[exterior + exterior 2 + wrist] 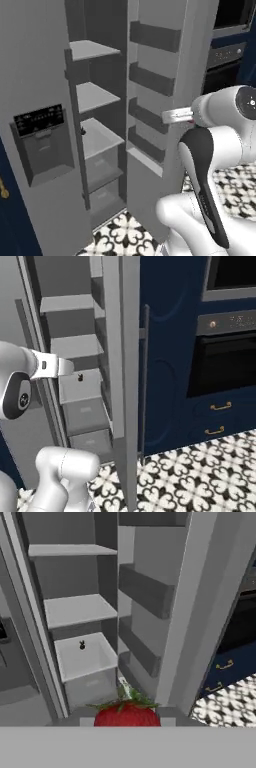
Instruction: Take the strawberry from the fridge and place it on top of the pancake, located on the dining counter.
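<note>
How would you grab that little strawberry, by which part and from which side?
Grip the strawberry across its plump red body, just under the green leaves, with one finger on each flank. The body is the widest and firmest part, and the leafy crown would slip or tear. Come in level from its side, leaves up. In the hand view it sits this way at the gripper, apparently held.

Black oven [227,358] right of frame, set in navy cabinets [170,376]; gold drawer handles [220,406] below. Patterned black-white floor tiles [200,481] along bottom.
</note>
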Robot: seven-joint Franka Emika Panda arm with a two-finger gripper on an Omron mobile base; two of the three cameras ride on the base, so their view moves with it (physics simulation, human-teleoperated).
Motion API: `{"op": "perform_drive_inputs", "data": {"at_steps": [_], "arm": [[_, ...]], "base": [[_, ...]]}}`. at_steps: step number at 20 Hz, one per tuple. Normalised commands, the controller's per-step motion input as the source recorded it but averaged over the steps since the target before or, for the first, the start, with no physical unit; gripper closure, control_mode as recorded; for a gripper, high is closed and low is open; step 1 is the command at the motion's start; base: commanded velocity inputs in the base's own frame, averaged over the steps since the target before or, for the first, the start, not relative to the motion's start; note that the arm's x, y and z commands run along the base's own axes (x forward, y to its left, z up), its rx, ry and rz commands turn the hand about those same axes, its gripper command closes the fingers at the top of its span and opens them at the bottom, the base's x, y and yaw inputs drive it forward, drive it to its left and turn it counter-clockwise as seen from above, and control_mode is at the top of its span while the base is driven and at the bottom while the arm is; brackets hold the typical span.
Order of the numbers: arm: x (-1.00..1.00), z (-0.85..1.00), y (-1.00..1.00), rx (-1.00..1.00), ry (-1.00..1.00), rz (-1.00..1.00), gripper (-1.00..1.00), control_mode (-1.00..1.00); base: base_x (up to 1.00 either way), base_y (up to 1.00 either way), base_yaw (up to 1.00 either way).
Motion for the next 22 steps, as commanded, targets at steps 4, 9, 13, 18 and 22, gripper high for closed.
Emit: {"op": "perform_drive_inputs", "data": {"at_steps": [4,9,13,18,22], "arm": [[0.00,0.00,0.00,0.00,0.00,0.00,1.00,1.00],[0.00,0.00,0.00,0.00,0.00,0.00,1.00,1.00],[0.00,0.00,0.00,0.00,0.00,0.00,1.00,1.00],[0.00,0.00,0.00,0.00,0.00,0.00,1.00,1.00],[0.00,0.00,0.00,0.00,0.00,0.00,1.00,1.00]], "base": [[-0.55,0.00,-0.79],[-0.13,0.00,-0.92],[0.10,-0.09,-0.95],[0.81,-0.67,-0.65],[1.00,-0.48,-0.53]]}}
